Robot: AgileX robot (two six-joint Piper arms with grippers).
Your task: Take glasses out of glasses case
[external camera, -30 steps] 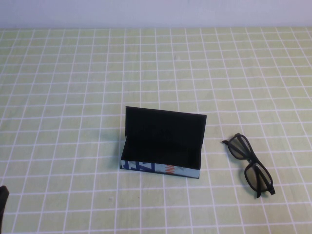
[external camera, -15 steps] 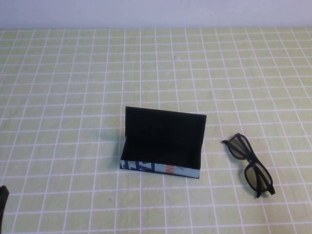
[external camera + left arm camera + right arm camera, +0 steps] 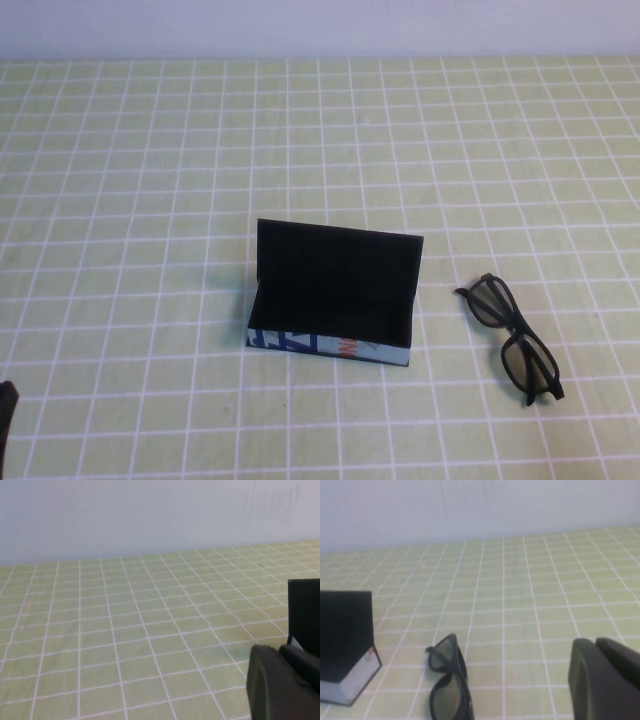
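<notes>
The glasses case stands open in the middle of the table, its black lid upright and its white printed front side toward me. It shows no glasses inside. It also shows in the right wrist view and at the edge of the left wrist view. The black glasses lie on the cloth to the right of the case, arms folded; they also show in the right wrist view. My left gripper is shut and empty at the near left corner. My right gripper is shut and empty, near and right of the glasses.
A green cloth with a white grid covers the table. A pale wall runs along the far edge.
My left gripper has not moved. The case and the glasses have not moved.
</notes>
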